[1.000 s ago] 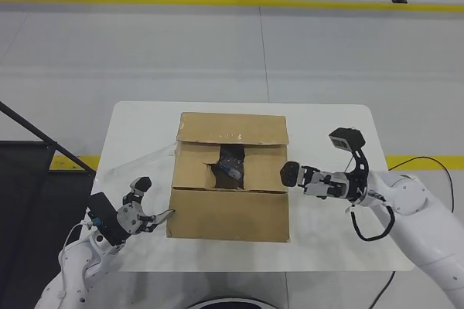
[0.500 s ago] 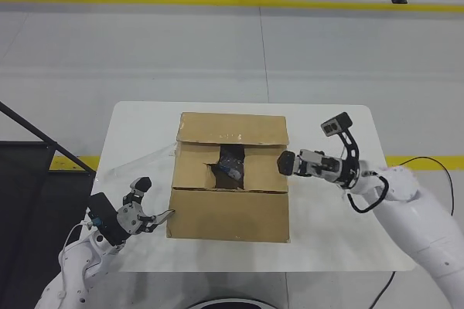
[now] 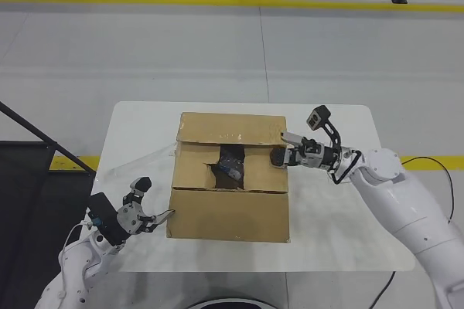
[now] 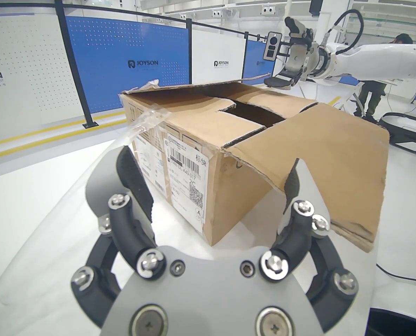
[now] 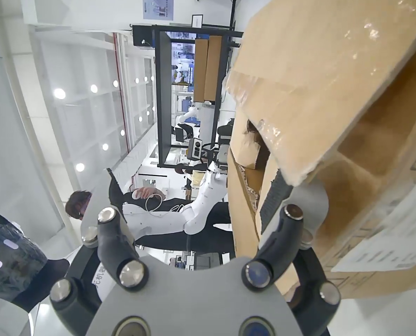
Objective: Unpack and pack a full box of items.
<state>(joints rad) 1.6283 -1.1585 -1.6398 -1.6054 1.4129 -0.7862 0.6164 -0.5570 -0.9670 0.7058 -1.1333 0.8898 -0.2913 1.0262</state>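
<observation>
A brown cardboard box stands in the middle of the white table. Its top flaps lie partly apart, and a dark item shows through the gap. My left gripper is open at the box's front left corner, a little apart from it. In the left wrist view the box stands just beyond that gripper. My right gripper is open at the box's right top edge. In the right wrist view one finger sits under a flap corner of the box.
A strip of clear tape hangs off the box's left top corner. A dark fence panel stands left of the table. Bare table lies to the right of the box and along its far side.
My right gripper has moved left from beside the box to its right top edge, and its wrist has turned. The left arm and the box have kept still.
</observation>
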